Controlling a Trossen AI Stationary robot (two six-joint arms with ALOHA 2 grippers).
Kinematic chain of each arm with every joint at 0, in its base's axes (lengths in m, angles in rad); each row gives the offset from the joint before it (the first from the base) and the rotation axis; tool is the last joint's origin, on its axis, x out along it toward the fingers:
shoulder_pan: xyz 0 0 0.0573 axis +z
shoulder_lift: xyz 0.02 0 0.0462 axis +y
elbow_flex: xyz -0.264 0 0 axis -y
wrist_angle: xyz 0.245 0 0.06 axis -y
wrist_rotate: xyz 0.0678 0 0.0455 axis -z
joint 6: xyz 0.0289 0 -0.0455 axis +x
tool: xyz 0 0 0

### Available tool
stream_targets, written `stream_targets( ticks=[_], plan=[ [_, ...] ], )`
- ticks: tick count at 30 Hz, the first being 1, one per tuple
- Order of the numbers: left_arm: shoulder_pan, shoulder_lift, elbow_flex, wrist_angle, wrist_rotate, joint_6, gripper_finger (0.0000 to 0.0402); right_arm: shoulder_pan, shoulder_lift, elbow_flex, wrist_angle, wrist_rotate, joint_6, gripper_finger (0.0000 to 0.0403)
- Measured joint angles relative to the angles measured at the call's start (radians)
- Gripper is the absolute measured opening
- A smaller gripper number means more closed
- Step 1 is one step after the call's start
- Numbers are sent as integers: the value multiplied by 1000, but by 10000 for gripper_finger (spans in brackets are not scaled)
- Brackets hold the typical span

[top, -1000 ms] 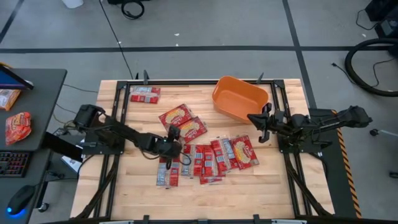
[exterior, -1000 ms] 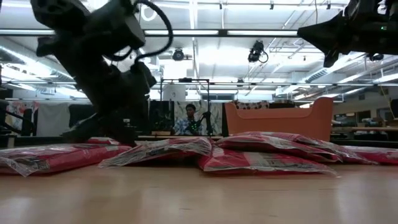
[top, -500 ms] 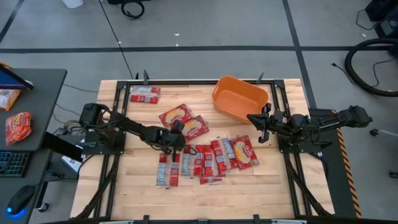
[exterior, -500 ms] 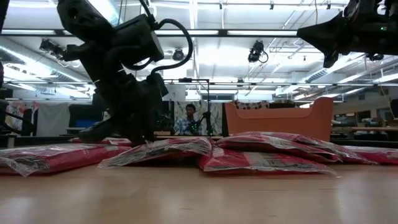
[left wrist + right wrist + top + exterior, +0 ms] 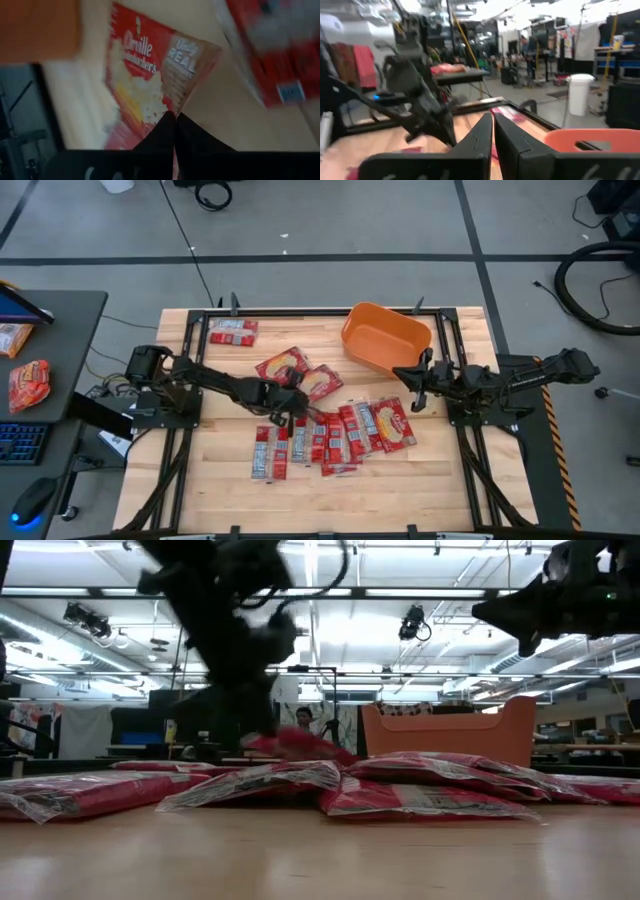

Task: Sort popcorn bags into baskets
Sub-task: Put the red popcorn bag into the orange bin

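Several flat red popcorn bags lie in a loose row at mid-table, their flat faces on the wood. One more bag rests at the far left, and a wide one behind the row. My left gripper is shut on another wide bag with a cream centre, also seen in the left wrist view. The orange basket stands at the far right. My right gripper hovers shut just in front of the basket, with nothing in it. My left gripper pinches the wide bag's edge between its two fingers, at the side nearest the arm. The fingers come slanting down from the table's left. In the low view the bag is tilted, its held end raised above the other bags.
Black frame rails run along the table's left and right sides. A side desk at the left holds an orange-red snack pouch. A person shows in the room beyond the table.
My left gripper has gone a little toward the table's right edge, onto the wide bag, and has shut on its edge. It has then risen, tipping the bag's held end up off the table. My right gripper has stayed shut.
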Motion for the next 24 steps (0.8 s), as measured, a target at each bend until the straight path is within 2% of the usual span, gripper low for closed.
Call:
stream_targets(
  ticks=[9,14,17,24],
  plan=[
    [54,0,256,-144,27,1,3,-1,96,24,0,67,-21,25],
    [73,0,364,-153,60,84,3,-1,88,24,27,178,-56,25],
    [86,0,401,-88,59,170,3,2,74,24,42,238,-90,25],
    [139,0,406,142,148,369,2,48,20,24,54,248,-146,25]
  ],
)
